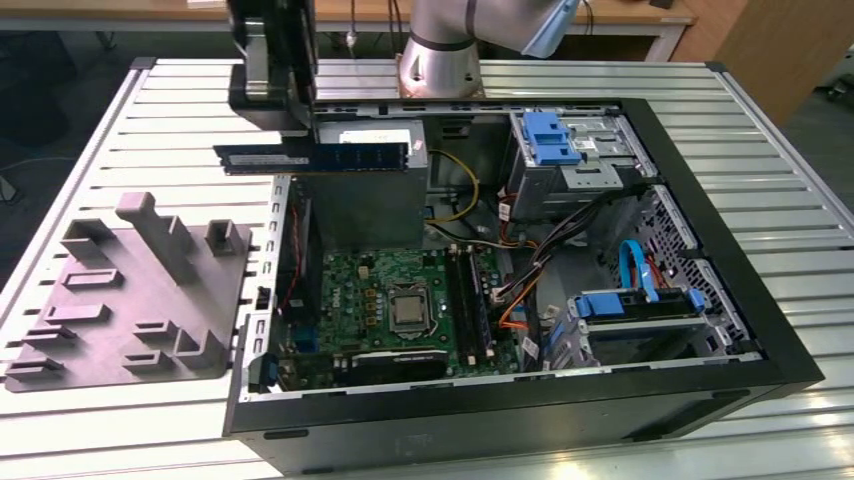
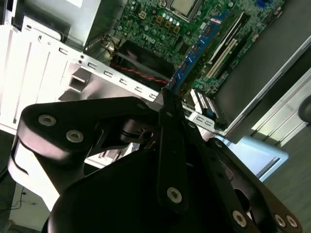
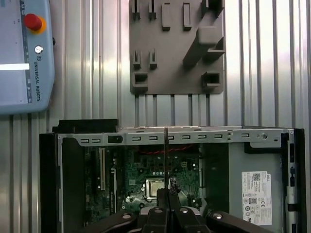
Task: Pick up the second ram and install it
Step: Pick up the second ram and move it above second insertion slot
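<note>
Black gripper; blue second ram; green motherboard; grey tray.

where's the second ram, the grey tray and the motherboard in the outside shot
second ram (image 1: pixel 340 158), exterior view, middle of the stick
grey tray (image 1: pixel 134 300), exterior view, flat base
motherboard (image 1: pixel 354 280), exterior view, bare green board
</note>
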